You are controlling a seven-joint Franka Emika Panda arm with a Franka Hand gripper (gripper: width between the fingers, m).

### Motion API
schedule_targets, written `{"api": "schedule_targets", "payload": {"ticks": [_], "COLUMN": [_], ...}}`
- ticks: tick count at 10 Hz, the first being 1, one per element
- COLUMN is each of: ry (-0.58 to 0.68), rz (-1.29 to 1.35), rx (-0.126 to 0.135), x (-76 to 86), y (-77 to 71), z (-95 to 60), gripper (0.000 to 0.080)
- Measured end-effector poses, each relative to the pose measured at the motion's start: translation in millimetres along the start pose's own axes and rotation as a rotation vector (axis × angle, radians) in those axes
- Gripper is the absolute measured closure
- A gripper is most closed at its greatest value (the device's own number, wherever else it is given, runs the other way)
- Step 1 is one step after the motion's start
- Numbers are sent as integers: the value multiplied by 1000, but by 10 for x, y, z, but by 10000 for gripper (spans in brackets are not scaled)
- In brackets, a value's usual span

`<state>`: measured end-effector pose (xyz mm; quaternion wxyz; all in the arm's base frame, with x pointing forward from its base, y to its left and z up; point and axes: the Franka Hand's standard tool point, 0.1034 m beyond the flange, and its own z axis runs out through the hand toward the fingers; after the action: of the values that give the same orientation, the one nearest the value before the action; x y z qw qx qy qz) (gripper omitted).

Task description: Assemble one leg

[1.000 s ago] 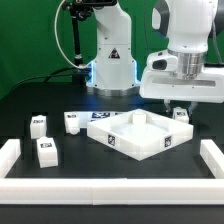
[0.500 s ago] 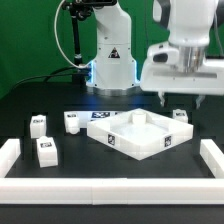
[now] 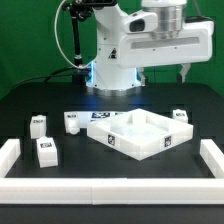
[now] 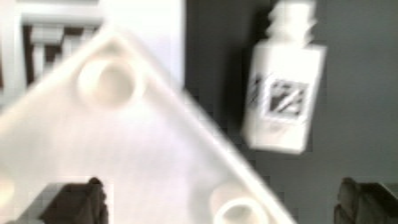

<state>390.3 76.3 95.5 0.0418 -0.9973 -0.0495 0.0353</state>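
Below the high-hanging gripper [image 3: 185,70], its fingers [image 4: 71,200] spread wide with nothing pinched, the leg [image 4: 285,95] sat on the black table [image 3: 150,180], just outside the rim of the big panel [image 3: 135,150]. Inside that rimmed panel, only its own round corner sockets [image 4: 107,80] showed. Other legs [image 3: 71,122] sat beyond the panel, well apart from the hand.

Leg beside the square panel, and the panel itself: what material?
Leg: looks like hard white plastic, matte; chunky edges, no glare, black-and-white tag on its side. Square panel: apparently the same matte white plastic; uniform colour, raised rim, round sockets in the wrist view. Not certain from pictures.
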Motion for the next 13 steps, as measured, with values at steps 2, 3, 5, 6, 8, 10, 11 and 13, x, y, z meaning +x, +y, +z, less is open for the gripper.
{"api": "schedule_targets", "payload": {"ticks": [2,3,5,6,8,10,11,13], "ry": [38,58,55,55,35,33,40,25], "rz": [-79,-118,-114,-114,-219,-351,-402,-429], "rx": [-9,-14,-13,-14,-27,-55,-70,-69], "x": [261,304,292,292,265,520,682,679], "y": [109,88,98,102,361,779,951,1042], "z": [-77,-81,-73,-72,41,57,99,245], "gripper": [150,150,150,150,150,150,150,150]}}
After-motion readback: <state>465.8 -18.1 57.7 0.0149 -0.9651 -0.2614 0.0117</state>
